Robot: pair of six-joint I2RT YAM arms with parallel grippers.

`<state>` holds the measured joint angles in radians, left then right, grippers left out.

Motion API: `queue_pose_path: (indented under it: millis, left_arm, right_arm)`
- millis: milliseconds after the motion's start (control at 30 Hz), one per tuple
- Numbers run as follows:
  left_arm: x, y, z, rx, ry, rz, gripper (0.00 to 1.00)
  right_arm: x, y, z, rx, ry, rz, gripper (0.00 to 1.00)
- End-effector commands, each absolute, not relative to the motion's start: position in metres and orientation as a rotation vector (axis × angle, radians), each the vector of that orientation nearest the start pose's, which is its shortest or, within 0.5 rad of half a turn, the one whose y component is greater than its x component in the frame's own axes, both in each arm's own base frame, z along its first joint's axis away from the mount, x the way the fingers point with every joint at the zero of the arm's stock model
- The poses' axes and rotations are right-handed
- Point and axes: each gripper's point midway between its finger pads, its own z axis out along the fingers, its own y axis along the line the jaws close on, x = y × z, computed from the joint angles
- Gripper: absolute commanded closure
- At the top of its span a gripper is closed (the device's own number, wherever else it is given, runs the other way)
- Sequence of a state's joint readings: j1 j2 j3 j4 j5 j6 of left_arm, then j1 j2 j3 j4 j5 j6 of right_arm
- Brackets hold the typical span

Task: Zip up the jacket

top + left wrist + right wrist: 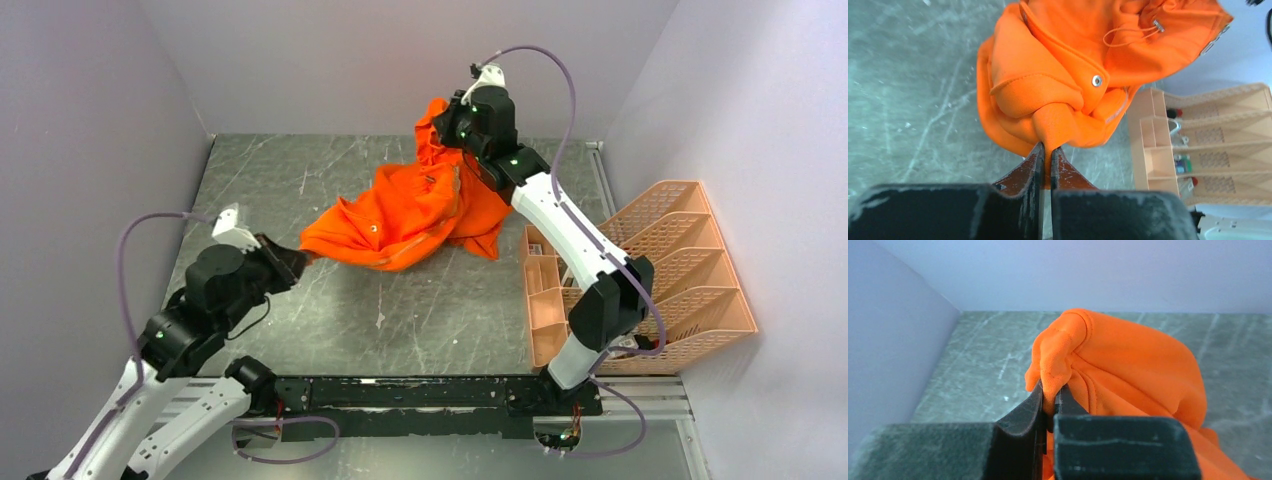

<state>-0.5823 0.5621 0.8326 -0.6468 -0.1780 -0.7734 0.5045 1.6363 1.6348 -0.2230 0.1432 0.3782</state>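
Observation:
The bright orange jacket [410, 210] lies bunched on the grey table, stretched between my two grippers. My left gripper [297, 262] is shut on a fold of the jacket's near left edge [1048, 127]. My right gripper [447, 128] is shut on a fold at the far end and holds it lifted above the table [1060, 360]. In the left wrist view a metal snap [1096, 80], a drawcord [1133, 34] and a short piece of light zipper [1117, 109] show. More of the zipper shows along the jacket's near right edge in the top view.
A peach basket rack [640, 275] stands at the right, beside the right arm; it also shows in the left wrist view [1198, 140]. Grey walls close the table at left, back and right. The marbled table [300, 180] shows around the jacket.

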Motion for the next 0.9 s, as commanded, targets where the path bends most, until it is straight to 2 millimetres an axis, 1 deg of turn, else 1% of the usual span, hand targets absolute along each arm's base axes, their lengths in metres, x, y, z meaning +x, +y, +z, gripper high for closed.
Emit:
queue_pose_path:
  millis: [0, 67, 100, 200, 267, 333, 433, 467, 533, 600, 700, 800, 867]
  left_arm:
    - [0.200, -0.091, 0.280, -0.372, 1.914, -0.545, 0.92]
    - [0.202, -0.093, 0.278, -0.348, 1.926, -0.532, 0.92]
    - [0.205, -0.098, 0.271, -0.326, 1.945, -0.534, 0.92]
    - [0.212, -0.118, 0.242, -0.287, 2.047, -0.555, 0.92]
    - [0.217, -0.134, 0.215, -0.270, 2.129, -0.580, 0.92]
    - [0.220, -0.148, 0.193, -0.249, 2.179, -0.623, 0.92]
    - [0.222, -0.165, 0.161, -0.235, 2.250, -0.670, 0.92]
    - [0.222, -0.168, 0.151, -0.233, 2.274, -0.674, 0.92]
    - [0.221, -0.173, 0.131, -0.220, 2.323, -0.677, 0.92]
    - [0.218, -0.175, 0.111, -0.219, 2.372, -0.671, 0.92]
    - [0.208, -0.180, 0.082, -0.200, 2.447, -0.694, 0.92]
    - [0.199, -0.183, 0.058, -0.192, 2.517, -0.704, 0.92]
    - [0.193, -0.184, 0.046, -0.191, 2.553, -0.708, 0.92]
  right_arm:
    - [0.467, 0.270, 0.397, 0.017, 1.661, 0.650, 1.00]
    - [0.472, 0.272, 0.397, 0.030, 1.639, 0.653, 1.00]
    - [0.476, 0.272, 0.393, 0.037, 1.640, 0.642, 1.00]
    - [0.488, 0.269, 0.369, 0.046, 1.677, 0.577, 1.00]
    - [0.496, 0.265, 0.348, 0.056, 1.711, 0.517, 1.00]
    - [0.503, 0.260, 0.324, 0.062, 1.753, 0.460, 1.00]
    - [0.517, 0.248, 0.285, 0.092, 1.818, 0.397, 1.00]
    - [0.523, 0.240, 0.275, 0.112, 1.835, 0.382, 1.00]
    - [0.534, 0.230, 0.258, 0.137, 1.865, 0.378, 1.00]
    - [0.547, 0.222, 0.244, 0.163, 1.889, 0.377, 1.00]
    - [0.565, 0.210, 0.228, 0.207, 1.914, 0.378, 1.00]
    - [0.581, 0.205, 0.213, 0.232, 1.940, 0.385, 1.00]
    - [0.591, 0.205, 0.206, 0.242, 1.948, 0.385, 1.00]
